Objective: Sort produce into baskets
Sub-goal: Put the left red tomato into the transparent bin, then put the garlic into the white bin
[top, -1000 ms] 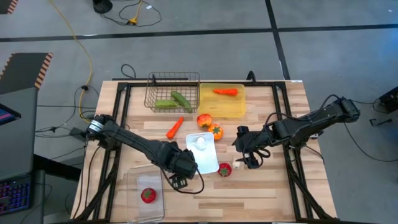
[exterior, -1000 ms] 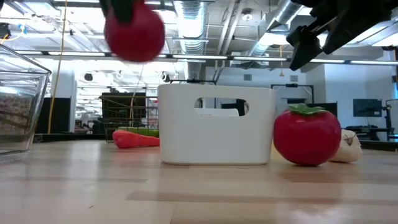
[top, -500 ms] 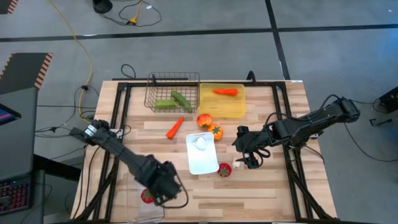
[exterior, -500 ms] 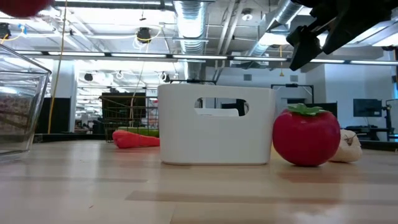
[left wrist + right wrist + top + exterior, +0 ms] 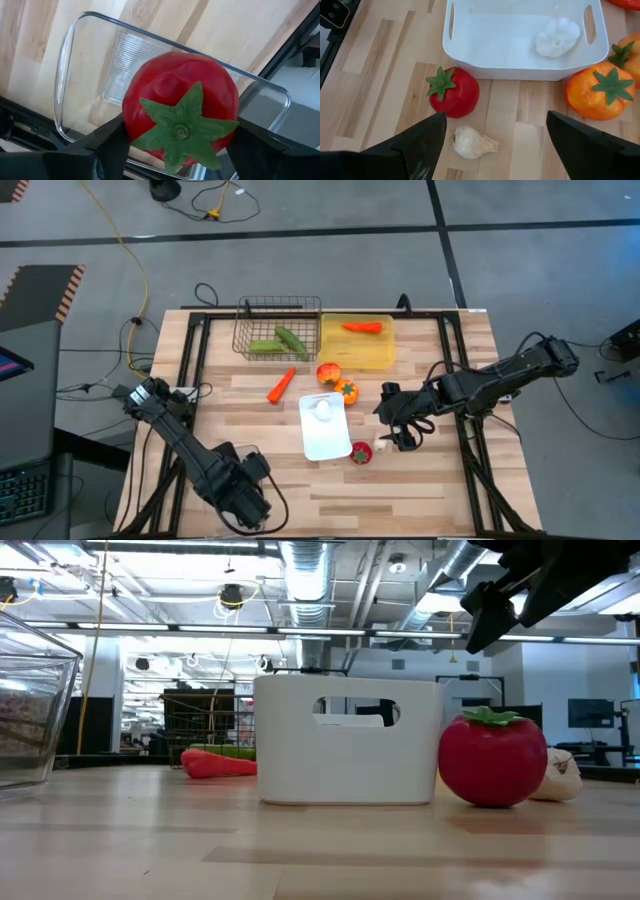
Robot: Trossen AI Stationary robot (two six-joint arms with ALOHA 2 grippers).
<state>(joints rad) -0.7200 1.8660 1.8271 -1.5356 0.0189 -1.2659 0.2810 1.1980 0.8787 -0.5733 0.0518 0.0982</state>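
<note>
My left gripper point(image 5: 240, 498) is at the near left, shut on a red round fruit with a green leaf star point(image 5: 180, 115), over the clear tub point(image 5: 75, 60). What lies in the tub under it is hidden. My right gripper point(image 5: 396, 436) hangs open and empty above another red fruit point(image 5: 452, 92) and a white garlic bulb point(image 5: 472, 141), both lying on the wood just right of the white tray point(image 5: 520, 45). The tray holds one garlic bulb point(image 5: 559, 36). My left gripper pinches the red fruit by two opposite sides point(image 5: 131, 120), one finger on each. The fingers point down from above. The fruit's leaf star faces up toward the wrist, and the fruit sits over the tub's open top.
The wire basket point(image 5: 278, 328) at the far side holds two cucumbers point(image 5: 266, 346). The yellow tray point(image 5: 357, 345) beside it holds a carrot point(image 5: 363, 327). A loose carrot point(image 5: 281, 385) and two orange fruits point(image 5: 328, 373), point(image 5: 346, 390) lie mid-table. Bare wood lies at the near right.
My left gripper has carried the red fruit from beside the white tray toward the table's near left corner, ending over the clear tub; the fruit has left the low view. My right gripper has kept still.
</note>
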